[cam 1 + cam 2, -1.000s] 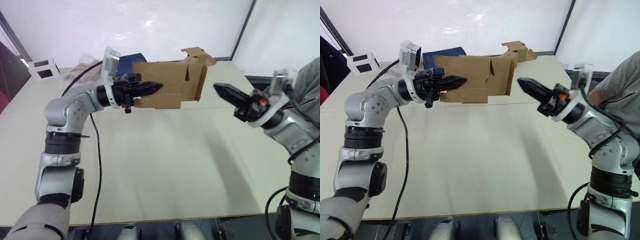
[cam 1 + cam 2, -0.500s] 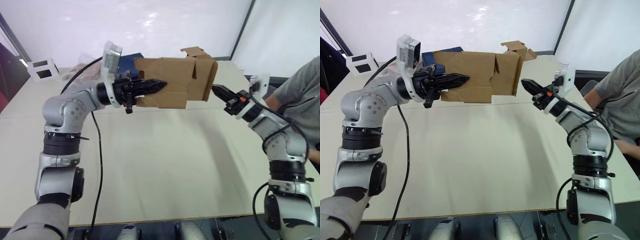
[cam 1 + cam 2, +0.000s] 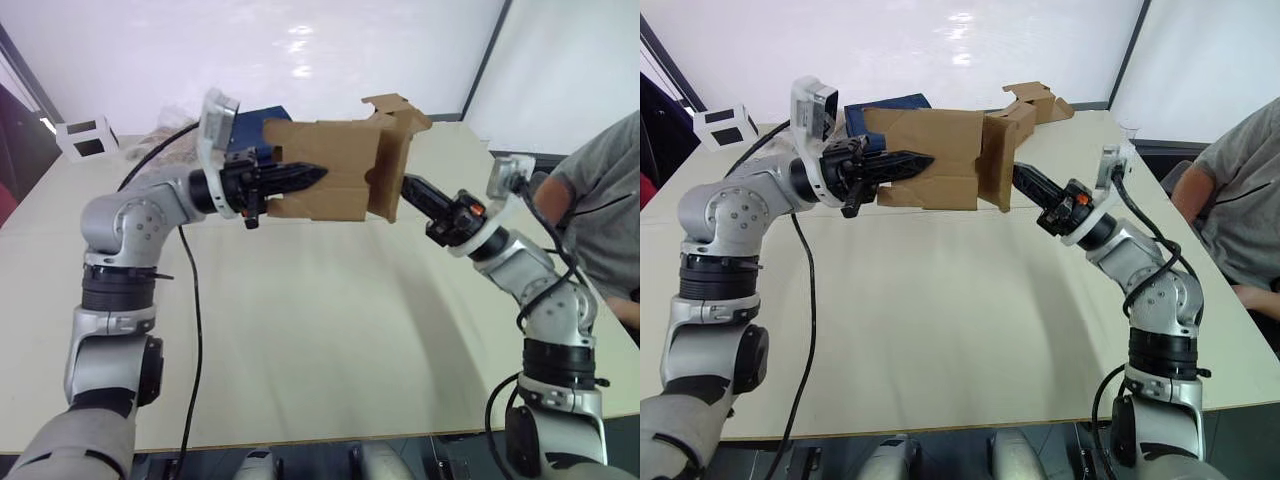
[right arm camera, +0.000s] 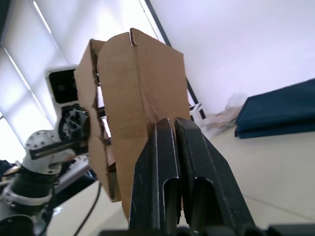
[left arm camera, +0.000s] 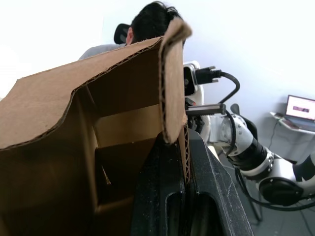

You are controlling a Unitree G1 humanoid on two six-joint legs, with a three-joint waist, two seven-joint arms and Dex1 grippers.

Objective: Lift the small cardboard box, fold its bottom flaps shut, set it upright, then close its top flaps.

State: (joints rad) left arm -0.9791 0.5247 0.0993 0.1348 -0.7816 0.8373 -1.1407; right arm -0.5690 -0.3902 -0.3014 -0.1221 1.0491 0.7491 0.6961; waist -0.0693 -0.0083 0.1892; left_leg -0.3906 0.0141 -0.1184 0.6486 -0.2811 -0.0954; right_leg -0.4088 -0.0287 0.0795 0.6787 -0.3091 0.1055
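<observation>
Small cardboard box (image 3: 330, 183) held in the air above the far middle of the counter (image 3: 330, 330), lying on its side with no contact with the surface. Left claw (image 3: 305, 176) clamped on one cardboard wall of the box, the wall pinched edge-on between both fingers in the left wrist view. Open end with loose flaps (image 3: 995, 175) turned toward the robot's right, one flap hanging down past the box body. Right claw (image 3: 1024, 178) with fingers pressed together, tips touching the outer face of that flap, nothing caught between them. Other brown cardboard (image 3: 1038, 102) near the far right edge of the counter, a dark blue folded cloth (image 3: 890, 103) near the far edge, a white cube with black squares (image 3: 84, 136) at the far left corner. Person in a grey shirt (image 3: 1245, 190) beside the right edge.
</observation>
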